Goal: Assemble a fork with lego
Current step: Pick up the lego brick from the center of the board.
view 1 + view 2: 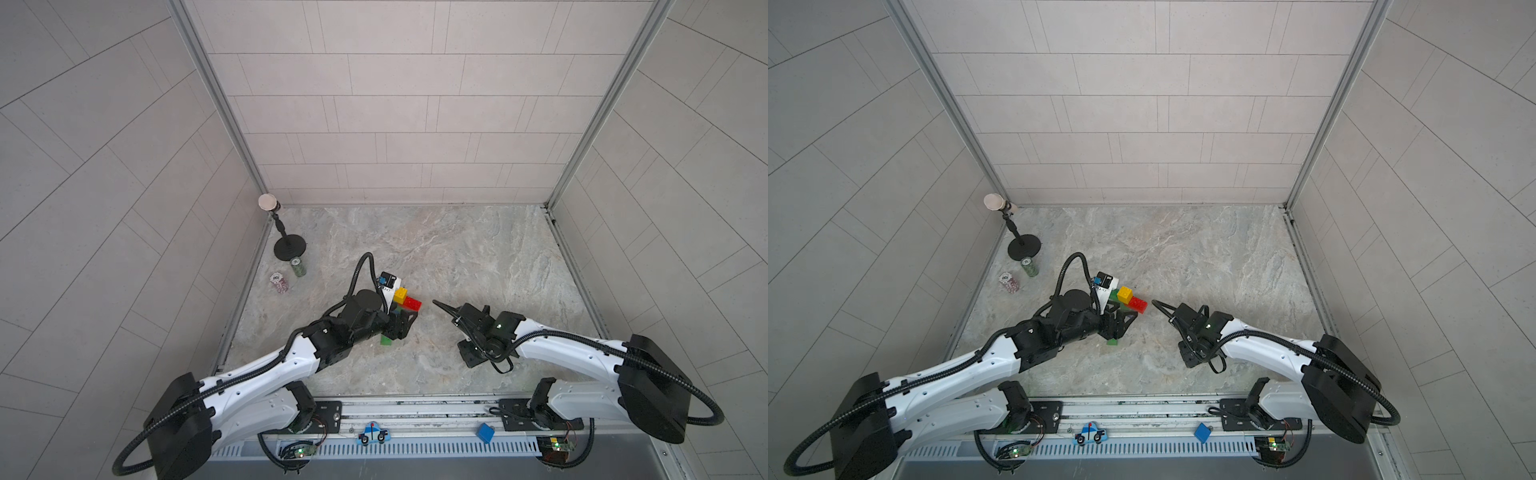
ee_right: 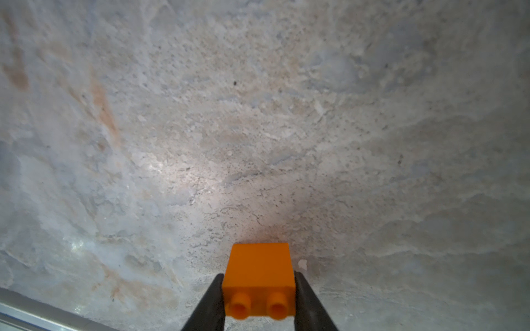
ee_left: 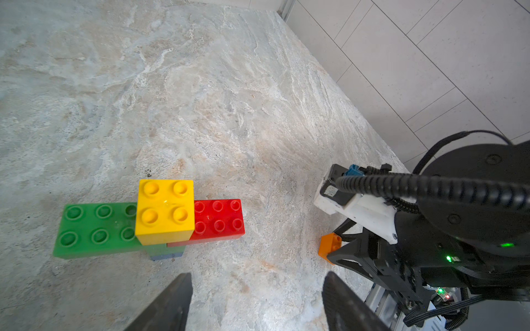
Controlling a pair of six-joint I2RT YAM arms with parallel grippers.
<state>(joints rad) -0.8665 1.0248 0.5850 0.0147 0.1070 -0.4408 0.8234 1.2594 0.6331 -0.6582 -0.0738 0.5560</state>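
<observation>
Two grippers, two diff states for you. Your left gripper (image 3: 256,276) stands wide w/ nothing btwn its fingers (image 3: 169,303). It hangs above the table (image 3: 229,86), and the fork (image 3: 165,217) stands just ahead of it, apart. Your right gripper (image 2: 259,275) is clamped on the orange brick (image 2: 259,266), one finger flat vs each side face. That brick lies on its side down at the tabletop, studs pointing back toward the gripper's body.

The fork is part-built and stands studs-up, approx mid-table. Bottom to top you see a blue brick (image 3: 167,257), a small green brick (image 3: 160,248), then the crossbar: long green brick (image 3: 94,229) and long red brick (image 3: 219,219) end to end. The yellow brick (image 3: 165,210) sits on top, straddling the joint. In the left wrist view the orange brick is near the crossbar's red end, not touching it.

In both top views your left arm (image 1: 257,365) covers much of the fork; the yellow & long red bricks show clear of it. A stray green brick (image 1: 386,340) pokes out from under that arm. In the back left corner is a black stand (image 1: 289,247) w/ two chip stacks (image 1: 298,267) beside it. On the front rail (image 1: 415,411) are a blue car cutout (image 1: 374,434) and a plain blue block (image 1: 485,433), well apart from the bricks.
</observation>
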